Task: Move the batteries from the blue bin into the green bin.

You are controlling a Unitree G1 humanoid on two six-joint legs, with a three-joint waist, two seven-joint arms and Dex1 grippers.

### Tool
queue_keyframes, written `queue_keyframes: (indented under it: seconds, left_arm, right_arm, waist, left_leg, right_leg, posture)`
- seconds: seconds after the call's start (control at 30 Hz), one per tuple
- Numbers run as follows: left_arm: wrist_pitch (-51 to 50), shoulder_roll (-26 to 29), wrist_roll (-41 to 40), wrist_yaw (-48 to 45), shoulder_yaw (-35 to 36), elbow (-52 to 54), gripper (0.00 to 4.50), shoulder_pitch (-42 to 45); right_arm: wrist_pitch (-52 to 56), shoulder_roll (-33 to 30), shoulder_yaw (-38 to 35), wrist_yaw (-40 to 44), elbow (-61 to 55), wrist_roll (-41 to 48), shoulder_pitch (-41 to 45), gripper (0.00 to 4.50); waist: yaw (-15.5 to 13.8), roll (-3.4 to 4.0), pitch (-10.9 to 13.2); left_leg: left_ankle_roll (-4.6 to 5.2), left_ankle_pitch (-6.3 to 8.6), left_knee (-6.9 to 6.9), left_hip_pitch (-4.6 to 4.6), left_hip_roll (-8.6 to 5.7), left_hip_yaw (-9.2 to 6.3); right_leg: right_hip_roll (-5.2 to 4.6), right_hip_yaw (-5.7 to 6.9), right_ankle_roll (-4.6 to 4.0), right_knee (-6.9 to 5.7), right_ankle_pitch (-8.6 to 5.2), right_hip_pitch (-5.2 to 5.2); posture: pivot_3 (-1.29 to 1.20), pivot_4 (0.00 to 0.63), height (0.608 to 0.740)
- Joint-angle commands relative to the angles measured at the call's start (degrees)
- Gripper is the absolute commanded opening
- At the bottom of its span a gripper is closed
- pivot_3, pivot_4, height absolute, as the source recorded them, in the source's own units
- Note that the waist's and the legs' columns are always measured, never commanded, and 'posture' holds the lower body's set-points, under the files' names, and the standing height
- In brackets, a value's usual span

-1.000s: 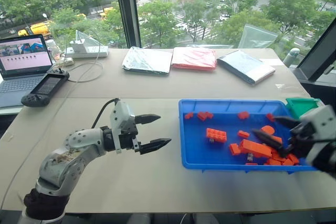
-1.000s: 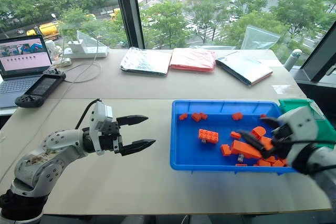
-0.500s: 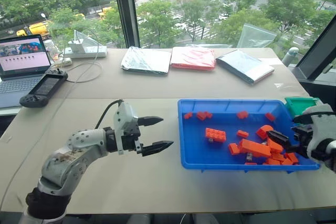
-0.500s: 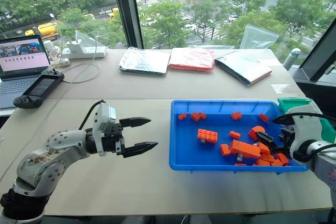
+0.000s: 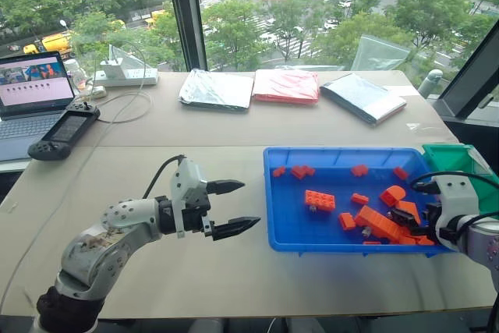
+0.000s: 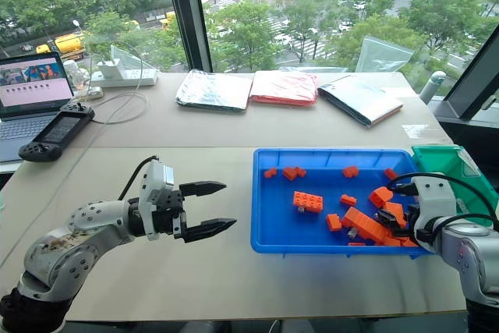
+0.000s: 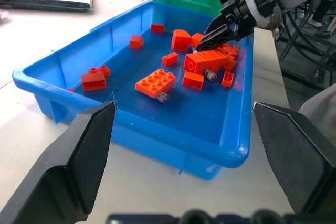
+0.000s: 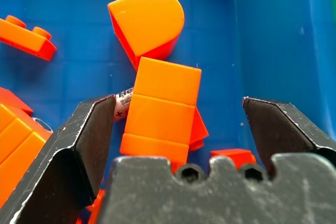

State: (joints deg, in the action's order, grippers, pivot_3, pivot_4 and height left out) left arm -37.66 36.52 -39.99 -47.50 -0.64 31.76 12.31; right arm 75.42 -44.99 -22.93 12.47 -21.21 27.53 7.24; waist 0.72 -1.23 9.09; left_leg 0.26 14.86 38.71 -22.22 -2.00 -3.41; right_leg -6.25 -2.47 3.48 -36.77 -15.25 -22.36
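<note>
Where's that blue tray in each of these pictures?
Left eye view: the blue bin sits right of centre.
Right eye view: right of centre again.
Left wrist view: straight ahead, whole.
Right wrist view: its floor, close up.
Shared landmark: the round-topped orange brick inside it.

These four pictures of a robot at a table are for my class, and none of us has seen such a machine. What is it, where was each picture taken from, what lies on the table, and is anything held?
It is a humanoid robot with two arms, each ending in a two-fingered black gripper. Two pictures come from cameras in its head, looking down; the other two come from cameras on its wrists, looking along the fingers.

On the table sits the blue bin with orange toy bricks and a few small batteries. The green bin stands beside its far right corner. Farther back lie a laptop, a handheld controller and three flat pouches.

The left gripper hangs open above the table, holding nothing. The right gripper is open over the pile of bricks, one battery peeking out beside a brick. Nothing is held.
</note>
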Motion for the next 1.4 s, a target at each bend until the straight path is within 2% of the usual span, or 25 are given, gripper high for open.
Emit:
queue_keyframes:
  seconds: [0.03, 0.07, 0.3, 0.63, 0.77, 1.1, 1.17, 1.23, 1.37, 1.4]
  left_arm:
    - [0.8, -0.2, -0.5, 0.5, 0.7, 1.8, 4.5, -0.7]
    - [0.9, -0.2, -0.4, 0.6, 0.6, 1.8, 4.5, -0.8]
    - [1.2, -0.3, -0.3, 0.7, 0.6, 1.5, 4.5, -0.8]
    - [1.9, -0.4, 0.4, 0.0, 0.2, 0.6, 4.5, -0.8]
    - [1.7, -0.7, 0.4, 0.3, -0.1, 0.8, 4.5, -0.7]
    - [1.2, -0.7, 0.7, 1.0, -0.1, 1.5, 4.5, -0.2]
    - [1.2, -0.6, 0.6, 1.2, 0.0, 1.8, 4.5, -0.5]
    - [1.1, -0.8, 0.4, 1.5, 0.2, 2.0, 4.5, -0.6]
    - [1.1, -1.0, 0.6, 1.9, -0.3, 2.1, 4.5, -0.7]
    - [0.9, -1.0, 0.5, 2.0, -0.4, 2.2, 4.5, -0.6]
  right_arm:
    - [-1.9, -0.6, 0.4, 0.8, 0.9, -1.8, 0.9, 3.95]
    - [-2.1, -0.6, 0.7, 1.0, 1.2, -2.0, 1.0, 3.76]
    - [-3.7, -0.9, 1.4, 2.4, 2.0, -3.6, 0.7, 1.48]
    - [-1.6, -3.9, -3.0, 4.6, -1.4, -3.4, 2.1, 1.47]
    - [-0.2, -4.2, -4.6, 5.7, -1.3, -0.9, 10.8, 1.47]
    - [-10.7, 0.7, 10.4, 7.4, 12.4, -5.4, 24.5, 1.47]
    - [-13.6, 1.2, 12.7, 8.5, 14.2, -6.3, 25.6, 2.49]
    - [-16.0, 2.3, 12.7, 9.3, 14.7, -5.8, 27.0, 3.02]
    - [-16.8, 2.4, 12.8, 10.6, 14.9, -5.9, 28.1, 4.46]
    - [-16.1, 1.7, 12.6, 11.0, 14.3, -6.0, 27.6, 4.46]
  waist:
    - [0.0, 0.0, 0.0]
    - [0.0, 0.01, 0.0]
    - [-0.1, 0.02, 0.0]
    - [0.0, 0.08, 0.1]
    - [0.3, 0.15, 0.1]
    - [0.0, 0.15, 0.1]
    - [0.0, 0.15, 0.1]
    - [0.0, 0.15, 0.1]
    - [0.1, 0.15, 0.1]
    - [0.1, 0.15, 0.1]
  left_leg:
    - [0.0, 0.0, 0.0, 0.0, 0.0, 0.0]
    - [0.0, 0.0, 0.0, -0.01, -0.01, 0.01]
    - [0.0, 0.0, 0.01, -0.01, -0.01, 0.0]
    - [0.0, 0.0, 0.0, -0.01, -0.01, 0.01]
    - [0.0, 0.0, 0.01, -0.01, 0.0, 0.06]
    - [0.0, 0.0, 0.0, -0.07, 0.01, 0.06]
    - [0.0, 0.0, 0.0, -0.13, -0.03, 0.07]
    - [0.0, 0.0, 0.0, -0.17, -0.03, 0.07]
    - [0.0, 0.0, -0.01, -0.31, -0.02, 0.08]
    - [0.0, 0.0, -0.01, -0.35, -0.02, 0.09]
  right_leg:
    - [0.0, 0.0, 0.0, 0.0, 0.0, 0.0]
    - [0.0, -0.01, 0.0, 0.0, 0.0, 0.0]
    - [0.0, 0.01, 0.0, 0.01, 0.0, 0.01]
    - [-0.01, 0.0, 0.0, 0.01, 0.0, 0.0]
    - [0.0, -0.04, 0.0, 0.02, 0.0, -0.01]
    - [0.01, -0.04, 0.0, 0.01, 0.0, -0.08]
    - [-0.02, -0.04, -0.01, 0.0, 0.0, -0.18]
    - [-0.03, -0.04, -0.01, 0.0, 0.0, -0.23]
    - [-0.03, -0.08, -0.01, -0.11, 0.01, -0.47]
    - [-0.03, -0.09, -0.01, -0.12, 0.01, -0.54]
  posture:
    - [0.0, 0.15, 0.74]
    - [0.0, 0.15, 0.74]
    - [0.0, 0.15, 0.74]
    - [0.0, 0.15, 0.74]
    - [0.0, 0.15, 0.74]
    - [0.0, 0.15, 0.74]
    - [0.0, 0.15, 0.74]
    - [0.0, 0.15, 0.74]
    - [0.0, 0.15, 0.74]
    - [0.0, 0.15, 0.74]
